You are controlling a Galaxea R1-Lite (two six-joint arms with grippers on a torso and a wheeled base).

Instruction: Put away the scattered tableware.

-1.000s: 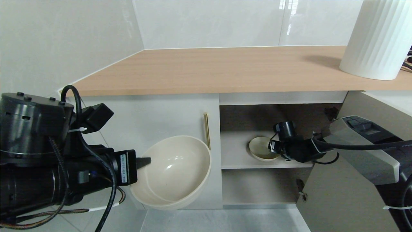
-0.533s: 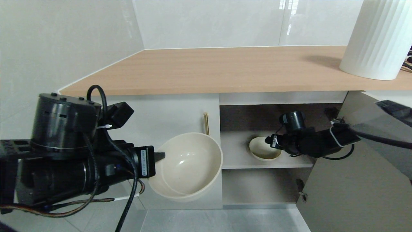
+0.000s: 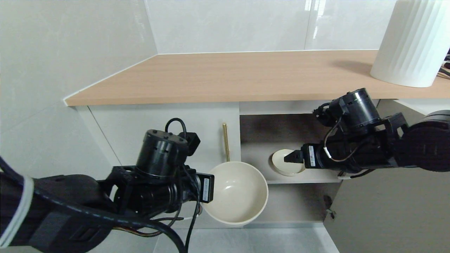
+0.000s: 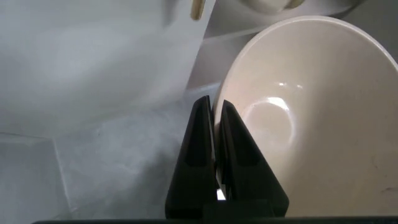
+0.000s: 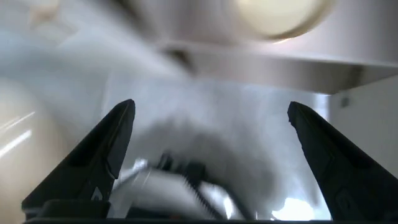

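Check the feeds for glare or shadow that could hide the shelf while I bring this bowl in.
Head view: window glare sits on the wall tile, away from the work; the back of the cupboard is shadowed, yet the small dish on the shelf reads plainly. Left wrist view: bright spots glint inside the bowl pinched by the left hand; its rim is readable.

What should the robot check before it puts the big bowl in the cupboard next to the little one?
1. Grip: left pincer shut on the rim of the big bowl: ok.
2. Other arm: right pincer open, holding nothing: ok.
3. The cupboard door is open: ok.
4. Bare shelf beside the small dish: ok.
5. Way to the shelf free: not ok, the right pincer hangs in front of it.
6. Big bowl fits that gap: cannot tell.
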